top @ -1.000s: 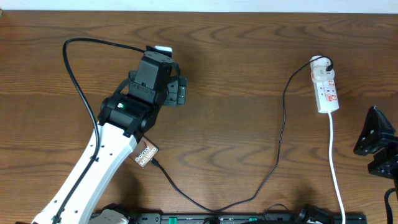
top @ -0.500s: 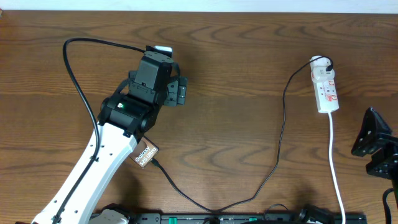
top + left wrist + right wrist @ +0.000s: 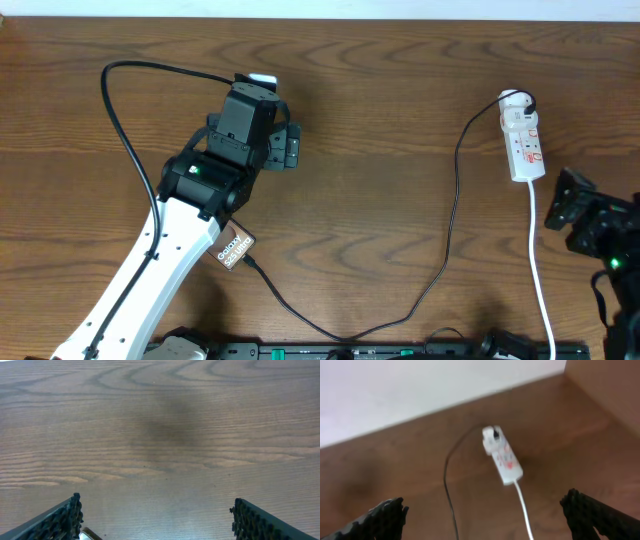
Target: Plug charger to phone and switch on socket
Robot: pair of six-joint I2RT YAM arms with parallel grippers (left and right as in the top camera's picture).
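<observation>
Overhead view takes in the whole table (image 3: pixel 400 60). The phone (image 3: pixel 235 247) lies near the front edge, mostly hidden under the white left arm (image 3: pixel 150 270); only the end with its white lettering shows. The charger (image 3: pixel 456 200), a thin black cable, meets that end of the phone, sags toward the front edge, then climbs to the far end of the socket (image 3: pixel 525 140). The socket lies well to the right, its white cord (image 3: pixel 540 270) trailing toward the front. Whether the cable's tip is fully seated in the phone cannot be told. The right arm (image 3: pixel 600 235) is close to the socket's near end, on its right.

This view does not show how either claw stands; the wrist views do. In the left wrist view the left gripper (image 3: pixel 157 515) has its fingers spread wide over bare wood grain, holding nothing. The right wrist view is blurred. It shows the right gripper (image 3: pixel 487 515) likewise wide apart and empty. The socket lies ahead of it with a white plug in its far end and red marks on top, and a pale wall (image 3: pixel 395 395) stands behind the table.
</observation>
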